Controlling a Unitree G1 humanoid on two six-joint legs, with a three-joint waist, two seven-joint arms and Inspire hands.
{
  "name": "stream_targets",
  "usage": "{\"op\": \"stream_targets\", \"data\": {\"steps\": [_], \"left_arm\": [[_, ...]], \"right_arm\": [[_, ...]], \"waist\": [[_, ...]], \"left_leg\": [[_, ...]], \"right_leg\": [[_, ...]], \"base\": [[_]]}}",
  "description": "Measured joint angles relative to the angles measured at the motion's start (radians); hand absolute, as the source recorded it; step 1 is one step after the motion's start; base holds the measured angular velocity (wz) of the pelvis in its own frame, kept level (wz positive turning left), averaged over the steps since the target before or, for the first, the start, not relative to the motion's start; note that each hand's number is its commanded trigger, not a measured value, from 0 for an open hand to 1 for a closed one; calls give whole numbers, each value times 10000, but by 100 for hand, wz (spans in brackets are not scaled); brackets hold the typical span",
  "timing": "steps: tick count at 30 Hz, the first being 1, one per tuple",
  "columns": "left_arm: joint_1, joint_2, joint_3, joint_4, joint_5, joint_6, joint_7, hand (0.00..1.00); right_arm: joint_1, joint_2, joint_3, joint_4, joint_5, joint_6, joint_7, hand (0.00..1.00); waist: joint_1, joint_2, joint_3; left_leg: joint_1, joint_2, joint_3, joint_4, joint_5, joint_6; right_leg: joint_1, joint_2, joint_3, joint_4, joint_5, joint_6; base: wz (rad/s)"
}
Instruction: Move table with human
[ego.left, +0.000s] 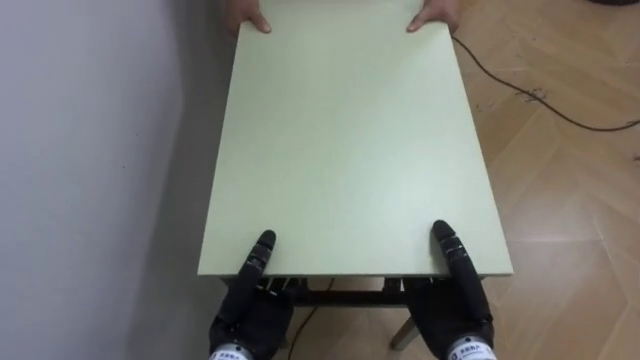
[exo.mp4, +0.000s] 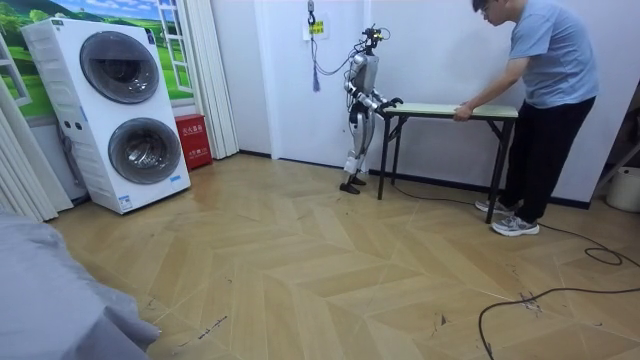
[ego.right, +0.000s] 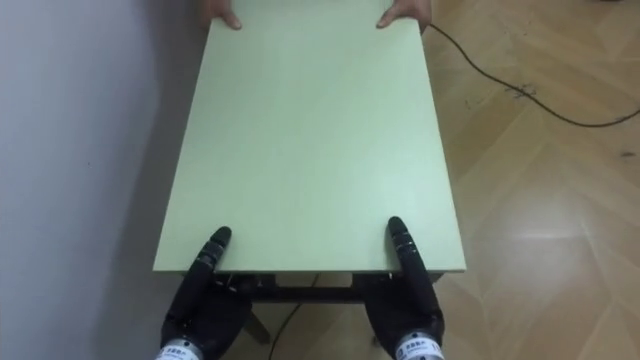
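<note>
Table (ego.left: 350, 130), one, touched by left robot hand (ego.left: 248, 312), right robot hand (ego.left: 462, 308), grip untellable, and person's two hands (ego.left: 246, 18) (ego.left: 435, 15).

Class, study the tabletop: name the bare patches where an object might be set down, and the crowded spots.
The whole middle of the table is bare, from its edge by the wall to its open right edge. Crowded: the near edge, with the left hand and right hand; the far corners, under the person's hands.

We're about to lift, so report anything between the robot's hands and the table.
Nothing visible. The left hand and right hand rest on the table's near edge; a person's hands hold the far end. The wall hugs its left side.
</note>
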Motion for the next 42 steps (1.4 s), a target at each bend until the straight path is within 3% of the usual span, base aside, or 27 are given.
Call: {"op": "stream_targets", "data": {"steps": [13, 15, 17, 18, 19, 20, 23, 26, 28, 30, 34, 36, 42], "left_arm": [[-62, -258, 476, 810, 446, 253, -619, 100], [-64, -258, 510, 900, 446, 289, -691, 89], [-69, -258, 525, 946, 450, 332, -737, 59], [-67, -257, 544, 971, 450, 345, -752, 50], [-66, -258, 562, 1040, 450, 362, -784, 11], [-66, -258, 567, 1067, 450, 380, -794, 0], [-88, -199, 571, 1187, 1062, 437, -845, 0], [-302, 51, 535, 1533, 2486, 440, -1023, 0], [-515, 137, 491, 1927, 2903, 440, -1145, 0], [-595, 171, 507, 2053, 3044, 439, -1175, 0], [-624, 243, 505, 2055, 3124, 449, -1178, 0], [-636, 243, 493, 2055, 3125, 471, -1185, 0], [-520, 295, 274, 2084, 3299, 755, -1242, 0]], "right_arm": [[-26, 267, -191, 560, -73, 281, 165, 100], [-49, 282, -263, 686, -74, 394, 246, 100], [-37, 297, -290, 718, -74, 436, 259, 78], [-37, 299, -291, 737, -74, 454, 261, 69], [-36, 299, -292, 777, -73, 474, 261, 53], [-37, 299, -296, 802, -73, 479, 261, 0], [-39, 296, -327, 894, -84, 495, 293, 0], [-69, 238, -329, 1215, -807, 495, 936, 0], [-70, 152, -310, 1238, -1456, 513, 1341, 0], [-69, 131, -315, 1247, -1684, 583, 1464, 0], [-146, 121, -361, 1246, -2016, 714, 1926, 0], [-195, 87, -396, 1247, -2022, 788, 2113, 0], [-208, 83, -446, 1300, -1899, 959, 2358, 0]], "waist": [[35, -209, -48], [35, -236, -73], [49, -246, -79], [52, -246, -79], [58, -246, -79], [58, -247, -79], [76, -240, -83], [164, -218, -104], [178, -226, -176], [176, -254, -227], [173, -246, -235], [129, -146, -222], [20, -146, -276]], "left_leg": [[439, 22, 222, -177, -1, 0], [497, 22, 226, -177, -1, 0], [550, 23, 228, -177, -1, 0], [576, 24, 228, -178, -1, 0], [650, 24, 227, -182, -1, 0], [679, 24, 227, -182, -1, 0], [770, 23, 230, -188, -1, 0], [817, 24, 243, -189, -1, 0], [836, 26, 263, -190, -1, 0], [835, 24, 316, -198, -2, 0], [833, 52, 410, -225, -41, -34], [801, 182, 383, -304, -330, 47], [765, 203, 403, -181, -322, 31]], "right_leg": [[358, 3, -94, -40, 0, 0], [409, 5, -90, -39, 0, 0], [452, 6, -87, -39, 0, 0], [477, 7, -87, -40, 0, 1], [547, 7, -87, -40, 0, 1], [578, 6, -87, -41, 0, 0], [653, 10, -28, -46, -1, 1], [652, 35, 214, -47, -1, 1], [658, 42, 238, -74, 0, 1], [690, 43, 249, -164, 0, 0], [656, 84, 353, -182, -2, 3], [636, 233, 260, -176, -18, 30], [597, 255, 173, 21, -4, 4]], "base": [[-1], [-2], [0], [-4], [-4], [0], [-2], [-14], [-16], [-7], [-9], [2], [0]]}}
